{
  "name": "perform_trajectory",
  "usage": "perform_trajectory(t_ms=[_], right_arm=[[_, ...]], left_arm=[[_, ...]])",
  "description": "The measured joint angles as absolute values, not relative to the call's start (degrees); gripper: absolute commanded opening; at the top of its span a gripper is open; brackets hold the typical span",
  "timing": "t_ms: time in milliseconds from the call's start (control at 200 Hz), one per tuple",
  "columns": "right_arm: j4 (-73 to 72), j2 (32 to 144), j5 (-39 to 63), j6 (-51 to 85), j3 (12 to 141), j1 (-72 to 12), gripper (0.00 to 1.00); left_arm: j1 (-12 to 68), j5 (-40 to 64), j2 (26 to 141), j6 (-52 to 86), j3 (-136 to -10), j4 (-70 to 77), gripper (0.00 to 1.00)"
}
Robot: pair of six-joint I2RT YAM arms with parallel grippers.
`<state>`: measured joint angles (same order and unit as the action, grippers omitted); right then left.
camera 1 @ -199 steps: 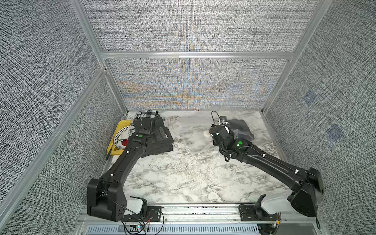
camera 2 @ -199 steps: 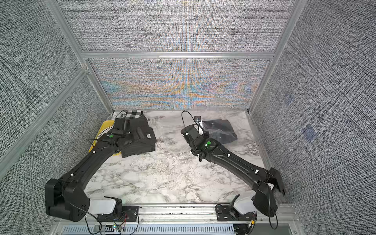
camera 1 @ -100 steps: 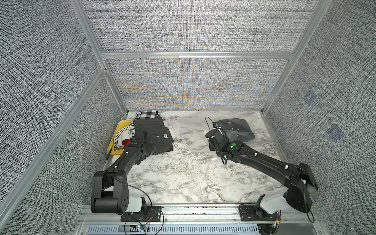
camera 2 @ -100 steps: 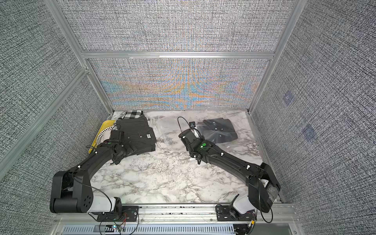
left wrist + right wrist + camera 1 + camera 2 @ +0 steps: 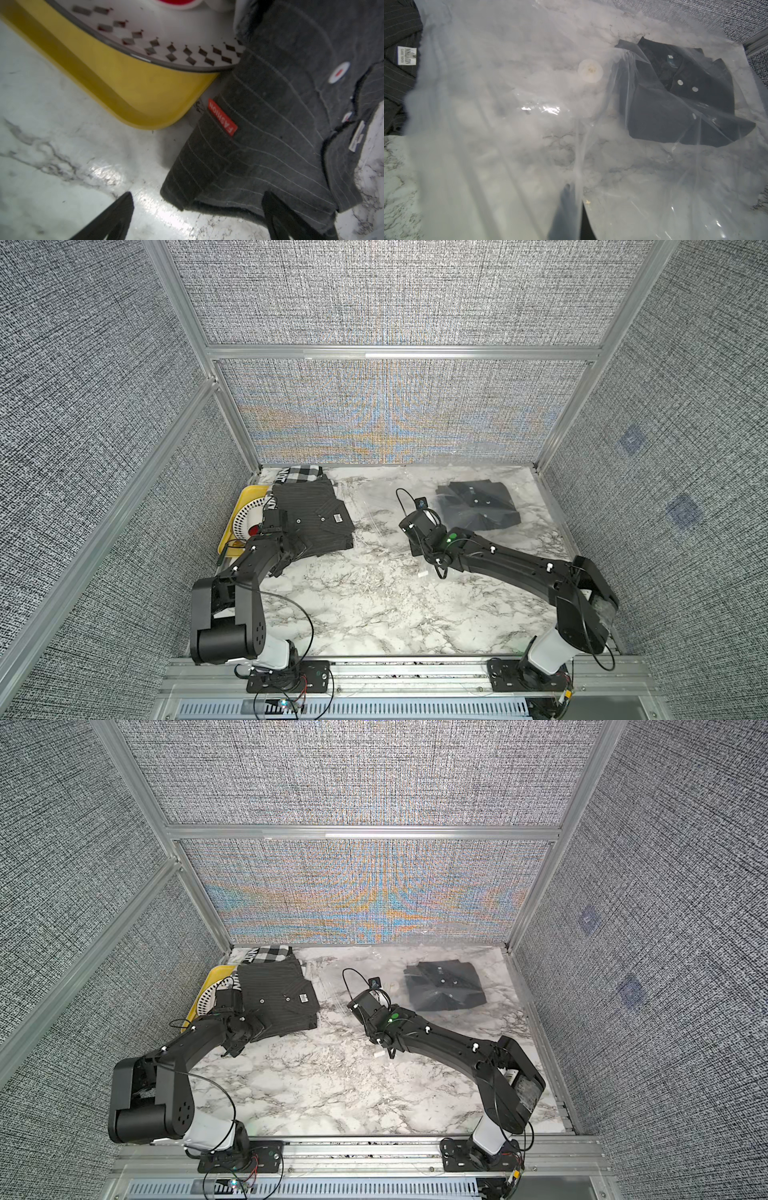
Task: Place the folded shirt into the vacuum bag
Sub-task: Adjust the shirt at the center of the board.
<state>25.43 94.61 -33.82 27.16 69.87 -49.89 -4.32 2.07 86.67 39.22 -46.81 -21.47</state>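
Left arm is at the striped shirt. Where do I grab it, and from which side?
Probably the folded corner of the pinstriped shirt nearest the yellow tray, coming low from the robot's side. That thick stacked edge lies flat on the table, between the fingers of the open left gripper.

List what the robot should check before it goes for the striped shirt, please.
1. Left claw open: ok, its jaws stand wide at a corner of the folded dark pinstriped shirt.
2. Right claw holding the clear plastic vacuum bag: ok, it is shut on the film.
3. Bag mouth open wide enough: cannot tell, the film is too see-through to find its edge.
4. Room in the bag: ok, probably; only one dark folded shirt lies inside, at one end.
5. Pinstriped shirt free of the yellow plastic tray: cannot tell, they lie close together.
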Motion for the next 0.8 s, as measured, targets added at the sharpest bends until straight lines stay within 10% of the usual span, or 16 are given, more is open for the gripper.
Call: perform_trajectory(t_ms=[225,576,801], right_arm=[[26.8,94.8,-34.1,28.4,70.6,-50.5,0.0],[27.4,95.6,-34.3,29.4,70.6,-50.8,0.0],[28.5,99.3,-33.8,30.3,72.8,-50.6,0.0]], left_arm=[[-5.1,6.1,91.1,38.3,-47.4,-17.6,0.81],[-5.2,16.0,91.5,39.2,-45.1,-11.5,0.01],[-1.6,23.0,88.3,42.9,-44.0,-9.2,0.0]])
